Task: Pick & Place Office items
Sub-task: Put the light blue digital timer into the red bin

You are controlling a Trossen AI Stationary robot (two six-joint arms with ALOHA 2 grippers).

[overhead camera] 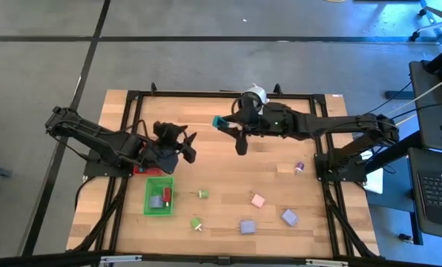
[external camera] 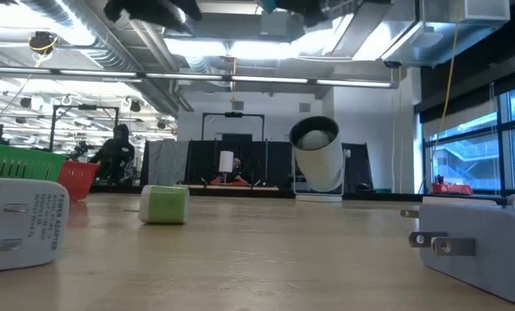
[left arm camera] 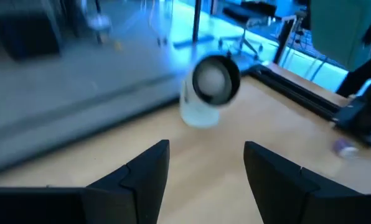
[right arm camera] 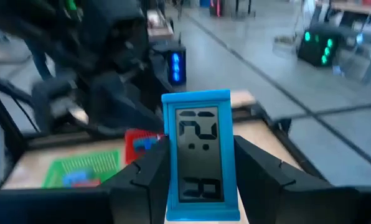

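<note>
High view: R gripper (overhead camera: 222, 123) up over the far-centre of the table (overhead camera: 228, 167), clamped on a small blue piece. Only the R wrist view shows what that is: a blue-framed LCD clock (right arm camera: 202, 155), upright between the two fingers, digits legible. Same view looks across at the L arm, w/ the green tray (right arm camera: 83, 168) and red tray (right arm camera: 142, 142) beyond it.

L gripper (overhead camera: 182, 144) hangs above the table near the trays, left of centre. L wrist view: fingers (left arm camera: 145, 174) apart, nothing between them; white round black-centred object (left arm camera: 210, 87) ahead on the wood.

Other items, high view: lavender blocks (overhead camera: 247, 226) and (overhead camera: 289, 216) at near-right, pink block (overhead camera: 258, 200) just beyond them, small purple piece (overhead camera: 299, 167) near the R arm base, green pins (overhead camera: 203, 193) and (overhead camera: 196, 223) just right of the green tray. Grey and red pieces lie in that tray (overhead camera: 159, 195).

Low view adds: white plug adapter (external camera: 20, 225) near-left, grey plug (external camera: 482, 238) near-right, green block (external camera: 165, 205) mid-table. Grippers barely in frame at top. Person seated far back in the room.
</note>
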